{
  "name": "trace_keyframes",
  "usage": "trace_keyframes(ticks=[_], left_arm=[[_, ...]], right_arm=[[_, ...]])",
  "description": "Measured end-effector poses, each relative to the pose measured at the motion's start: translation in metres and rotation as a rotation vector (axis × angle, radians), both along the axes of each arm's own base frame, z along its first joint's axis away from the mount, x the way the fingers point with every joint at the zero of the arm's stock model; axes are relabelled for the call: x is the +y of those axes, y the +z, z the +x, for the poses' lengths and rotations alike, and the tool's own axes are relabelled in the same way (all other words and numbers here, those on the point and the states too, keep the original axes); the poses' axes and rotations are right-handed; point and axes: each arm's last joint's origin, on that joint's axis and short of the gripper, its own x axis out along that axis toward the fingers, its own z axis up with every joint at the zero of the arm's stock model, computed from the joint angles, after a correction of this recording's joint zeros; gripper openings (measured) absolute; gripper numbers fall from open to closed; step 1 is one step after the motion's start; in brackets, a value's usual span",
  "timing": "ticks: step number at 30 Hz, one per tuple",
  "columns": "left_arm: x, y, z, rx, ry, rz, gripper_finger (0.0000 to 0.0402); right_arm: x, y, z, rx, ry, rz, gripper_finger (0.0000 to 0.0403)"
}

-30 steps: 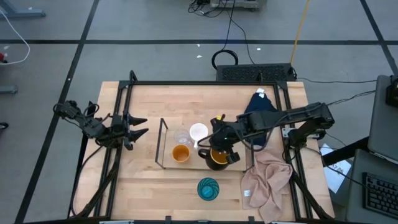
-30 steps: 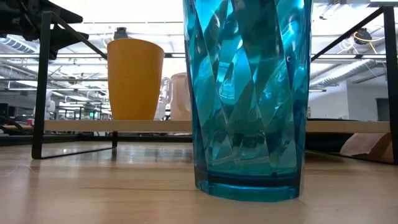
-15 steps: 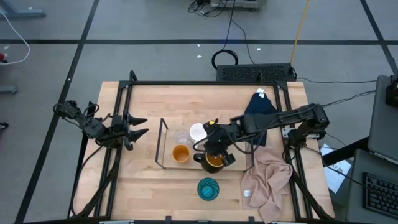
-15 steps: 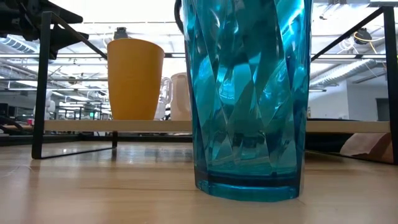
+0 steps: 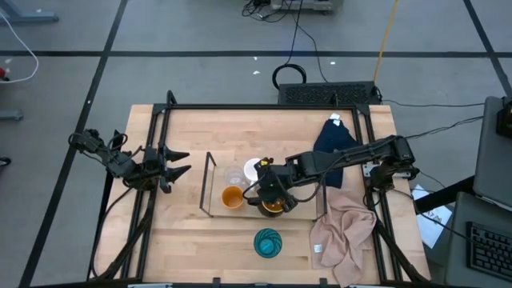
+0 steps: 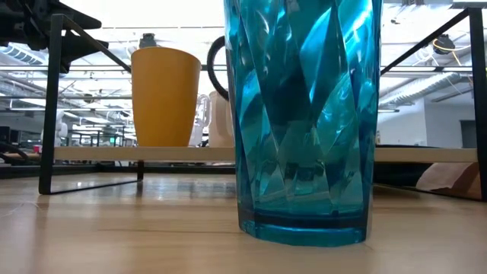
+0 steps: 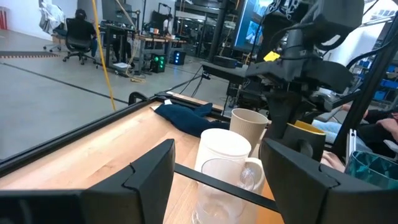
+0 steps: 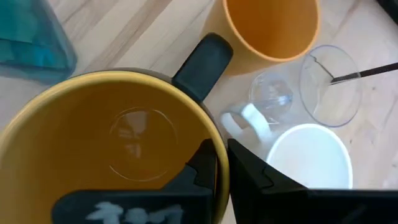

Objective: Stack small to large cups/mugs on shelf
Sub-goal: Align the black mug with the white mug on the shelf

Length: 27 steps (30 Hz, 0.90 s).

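My right gripper (image 5: 272,190) is over the shelf (image 5: 210,186), shut on the dark mug with the yellow inside (image 8: 118,149). On the shelf stand the orange cup (image 5: 232,197), the clear glass (image 5: 234,176), the white handled mug (image 5: 254,169) and the beige-grey cup (image 7: 249,127). In the high view my right arm hides the beige-grey cup. The teal patterned cup (image 5: 268,242) stands on the tabletop near the near edge and fills the low view (image 6: 304,114). My left gripper (image 5: 182,162) waits open at the table's left side. My right gripper pinches the dark mug's rim (image 8: 219,163), a short way round from the handle (image 8: 202,65). One finger (image 8: 200,171) is inside the mug and one (image 8: 252,180) is outside. The fingers come from above, pointing down. The mug hangs upright, and its handle (image 6: 216,68) shows above the level of the shelf board.
A beige cloth (image 5: 344,228) lies at the table's right near corner, and a dark blue cloth (image 5: 332,138) lies farther back on the right. Black frame rails (image 5: 264,106) run around the tabletop. Bare wood lies behind the shelf and to the left of the teal cup.
My right gripper has carried the dark mug toward the table's left edge, closer to the orange cup. In the low view the mug's handle has come out from behind the teal cup on its left.
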Motion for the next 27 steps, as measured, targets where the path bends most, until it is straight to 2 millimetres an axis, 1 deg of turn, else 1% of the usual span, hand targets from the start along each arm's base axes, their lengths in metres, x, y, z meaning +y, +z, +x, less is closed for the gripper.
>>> trace_keyframes(ticks=[7, 11, 16, 27], left_arm=[[0.000, 0.000, 0.000, 0.000, 0.000, 0.000, 0.0237], [0.000, -0.001, 0.000, 0.007, 0.000, 0.004, 0.0237], [0.000, -0.001, 0.000, 0.007, -0.008, -0.005, 0.0237], [0.000, -0.001, 0.000, 0.008, -0.015, -0.006, 0.0237]], right_arm=[[-0.006, 0.001, 0.003, -0.027, 0.002, 0.002, 0.0010], [-0.006, -0.005, 0.007, -0.071, 0.021, 0.000, 0.0010], [-0.005, -0.015, 0.006, -0.052, 0.040, 0.015, 0.0010], [-0.010, -0.024, 0.004, -0.033, 0.026, 0.012, 0.0010]])
